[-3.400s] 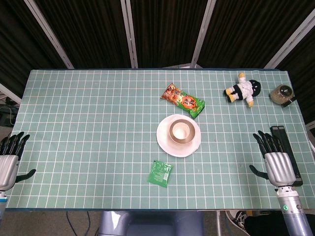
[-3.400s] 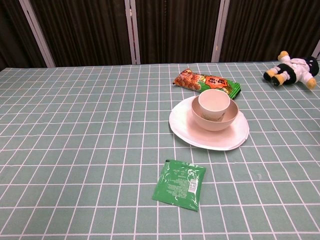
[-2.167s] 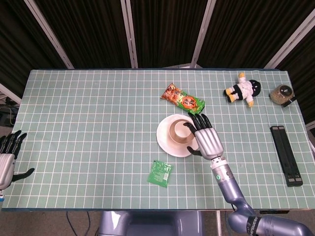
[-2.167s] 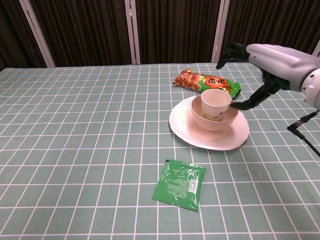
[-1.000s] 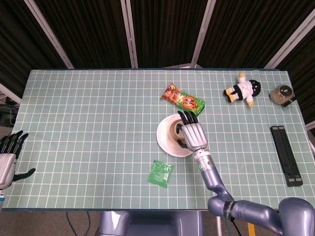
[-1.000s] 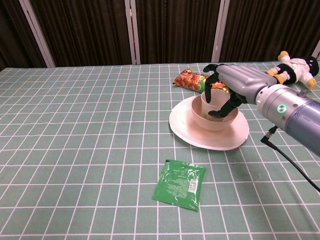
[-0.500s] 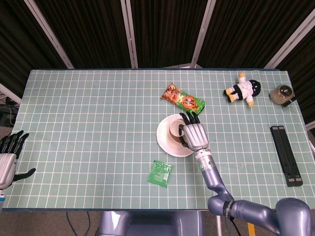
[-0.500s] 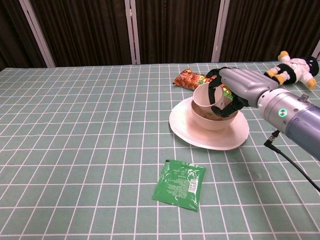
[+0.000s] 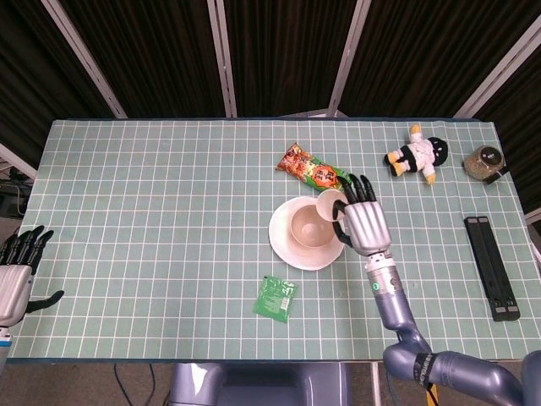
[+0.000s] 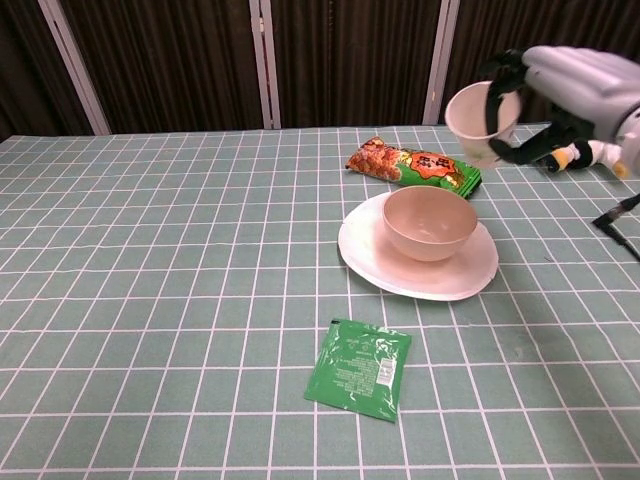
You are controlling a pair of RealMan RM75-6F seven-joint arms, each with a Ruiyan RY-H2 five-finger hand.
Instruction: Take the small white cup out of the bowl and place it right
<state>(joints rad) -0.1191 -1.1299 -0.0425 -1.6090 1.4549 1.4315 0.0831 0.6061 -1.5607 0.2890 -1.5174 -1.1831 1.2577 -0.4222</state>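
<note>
My right hand (image 9: 363, 222) (image 10: 565, 85) grips the small white cup (image 9: 330, 204) (image 10: 480, 120) and holds it tilted in the air, above and to the right of the bowl. The pinkish bowl (image 9: 309, 227) (image 10: 430, 222) sits empty on the white plate (image 9: 286, 245) (image 10: 470, 275) near the middle of the table. My left hand (image 9: 17, 271) rests open at the table's left front edge, far from the bowl; the chest view does not show it.
A red-and-green snack bag (image 9: 314, 172) (image 10: 412, 163) lies just behind the plate. A green sachet (image 9: 275, 298) (image 10: 358, 368) lies in front of it. A plush penguin (image 9: 417, 155), a jar (image 9: 483, 162) and a black bar (image 9: 490, 266) occupy the right side.
My right hand has lifted the cup out of the bowl and carried it up and to the right. The bowl now stands empty. The left hand has not moved.
</note>
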